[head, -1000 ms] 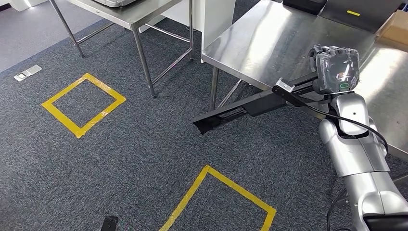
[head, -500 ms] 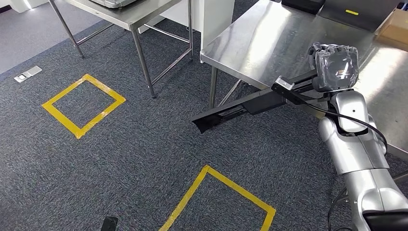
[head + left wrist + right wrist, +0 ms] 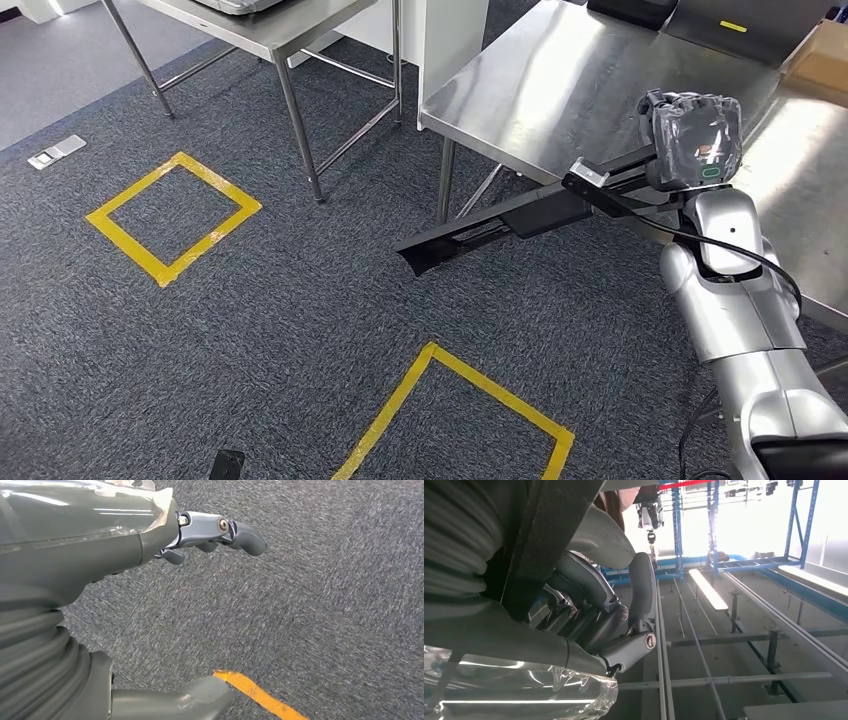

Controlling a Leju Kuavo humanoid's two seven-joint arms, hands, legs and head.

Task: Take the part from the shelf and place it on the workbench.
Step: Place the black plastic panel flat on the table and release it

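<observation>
- My right hand (image 3: pixel 693 140) gripped the part (image 3: pixel 520 218), a long black bar; in the right wrist view my fingers (image 3: pixel 594 605) were curled closed around its dark body.
- From my fingers the part's long axis ran out and away, sloping down toward the carpet, so its far end hung over the floor well clear of the tabletop (image 3: pixel 560 90).
- The tabletop lay beyond my right fingers, with the gripped end held up short of its near edge; my judgement was that the coming move turned on swinging the free end in over the steel before lowering.
- My left hand (image 3: pixel 210 535) hung over the carpet near a yellow floor line (image 3: pixel 260 696), fingers apart and holding nothing, and was much farther from the part than my right.
- I could read no brand, label or writing on the part or the tabletop.
</observation>
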